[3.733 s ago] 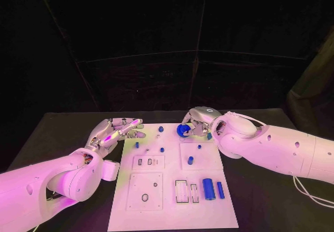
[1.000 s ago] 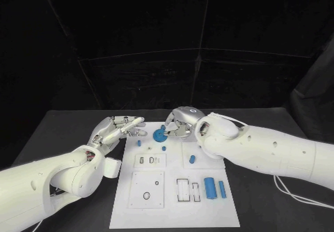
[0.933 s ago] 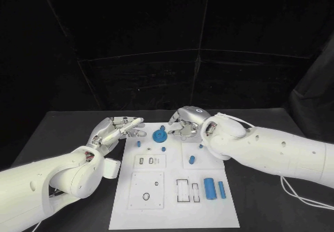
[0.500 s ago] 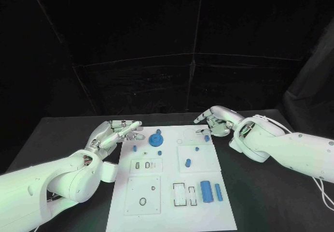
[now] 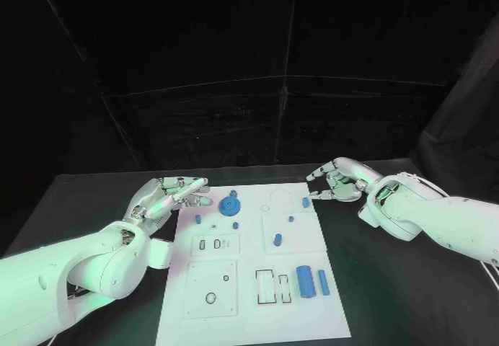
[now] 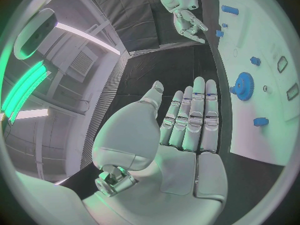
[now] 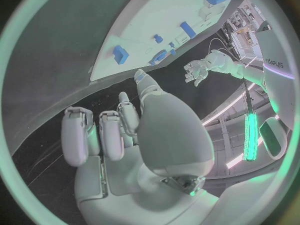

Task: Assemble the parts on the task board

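Observation:
The white task board lies in the middle of the table. A blue gear stands on its far left part, free of both hands. My left hand hovers at the board's far left corner, fingers straight and spread, holding nothing. My right hand hangs just off the far right corner, fingers loosely apart and empty. A small blue part sits near it. In the left wrist view the gear lies just past the left hand's fingers. In the right wrist view the board lies beyond the right hand.
Small blue pegs stand in the board's middle. A thick blue cylinder and a thin one lie at its near right, beside rectangular slots. Black table surrounds the board.
My right hand let go of the blue gear on the board's far left part and drew back to the right, off the board's corner. The left hand stayed put.

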Controlling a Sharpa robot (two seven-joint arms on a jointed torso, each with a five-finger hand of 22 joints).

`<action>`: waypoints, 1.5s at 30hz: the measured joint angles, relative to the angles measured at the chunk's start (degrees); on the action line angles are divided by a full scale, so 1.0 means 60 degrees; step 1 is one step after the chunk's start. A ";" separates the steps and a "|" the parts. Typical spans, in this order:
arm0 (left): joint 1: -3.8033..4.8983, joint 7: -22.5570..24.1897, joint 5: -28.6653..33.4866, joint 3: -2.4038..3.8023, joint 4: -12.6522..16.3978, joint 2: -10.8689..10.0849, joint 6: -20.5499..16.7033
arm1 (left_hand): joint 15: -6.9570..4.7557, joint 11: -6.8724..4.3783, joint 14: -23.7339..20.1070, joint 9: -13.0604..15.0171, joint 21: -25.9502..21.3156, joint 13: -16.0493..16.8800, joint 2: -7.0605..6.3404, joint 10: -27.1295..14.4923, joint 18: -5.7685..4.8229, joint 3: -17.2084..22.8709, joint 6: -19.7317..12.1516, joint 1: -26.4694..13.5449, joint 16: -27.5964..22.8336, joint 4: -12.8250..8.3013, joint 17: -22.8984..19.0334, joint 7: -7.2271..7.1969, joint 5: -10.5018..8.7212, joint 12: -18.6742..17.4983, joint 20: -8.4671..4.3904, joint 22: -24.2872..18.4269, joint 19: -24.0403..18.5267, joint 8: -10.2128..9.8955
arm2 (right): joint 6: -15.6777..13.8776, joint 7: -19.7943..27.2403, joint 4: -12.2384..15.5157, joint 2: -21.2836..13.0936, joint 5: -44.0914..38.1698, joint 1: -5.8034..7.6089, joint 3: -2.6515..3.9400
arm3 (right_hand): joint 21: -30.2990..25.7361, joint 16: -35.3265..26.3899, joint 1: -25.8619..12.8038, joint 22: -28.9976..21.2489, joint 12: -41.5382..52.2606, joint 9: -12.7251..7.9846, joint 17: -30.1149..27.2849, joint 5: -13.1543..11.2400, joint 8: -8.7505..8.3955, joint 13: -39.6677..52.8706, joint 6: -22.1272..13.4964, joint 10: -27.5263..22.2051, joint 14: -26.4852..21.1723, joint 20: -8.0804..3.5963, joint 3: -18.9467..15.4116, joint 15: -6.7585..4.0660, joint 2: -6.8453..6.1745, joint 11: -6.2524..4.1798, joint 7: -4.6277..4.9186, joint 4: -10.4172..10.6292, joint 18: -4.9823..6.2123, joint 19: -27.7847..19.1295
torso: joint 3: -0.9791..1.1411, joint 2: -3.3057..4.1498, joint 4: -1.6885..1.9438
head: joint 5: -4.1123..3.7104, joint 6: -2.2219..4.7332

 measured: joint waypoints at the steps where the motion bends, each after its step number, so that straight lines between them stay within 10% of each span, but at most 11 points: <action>1: -0.0003 0.0000 0.0000 -0.0001 -0.0002 0.0006 0.0000 | 0.0000 0.0000 0.0000 0.0000 0.0000 0.0000 0.0000 0.0000 0.0000 0.0000 0.0000 0.0000 -0.0013 0.0000 0.0004 0.0000 0.0000 0.0000 0.0000 0.0000 0.0000 0.0000 | 0.0005 0.0014 -0.0048 0.0031 0.0004 -0.0039 0.0000 | 0.0000 0.0000 0.0001 0.0000 -0.0008 0.0000 0.0000 0.0000 0.0000 -0.0007 -0.0041 0.0000 0.0000 0.0000 0.0000 0.0000 -0.0001 0.0000 -0.0012 0.0000 0.0000 0.0000 | -0.0004 -0.0001 0.0000 | -0.0009 -0.0016; 45: -0.0018 -0.0001 0.0000 -0.0006 -0.0059 0.0025 0.0046 | 0.0000 -0.0035 0.0000 0.0000 0.0000 0.0000 0.0000 0.0035 0.0000 -0.0028 0.0000 0.0000 -0.0037 -0.0027 0.0010 0.0000 0.0000 -0.0037 0.0000 -0.0010 0.0000 0.0001 | 0.0567 -0.0175 -0.0860 0.0705 -0.0721 -0.0472 0.0009 | 0.0000 0.0000 0.0517 0.0005 0.0019 0.0110 -0.0003 -0.0501 0.0333 0.0104 0.0857 0.0067 0.0001 0.0036 0.0240 0.0002 0.0688 0.0075 0.0133 -0.0345 0.0000 0.0037 | -0.0030 -0.0020 0.0034 | -0.0068 -0.0102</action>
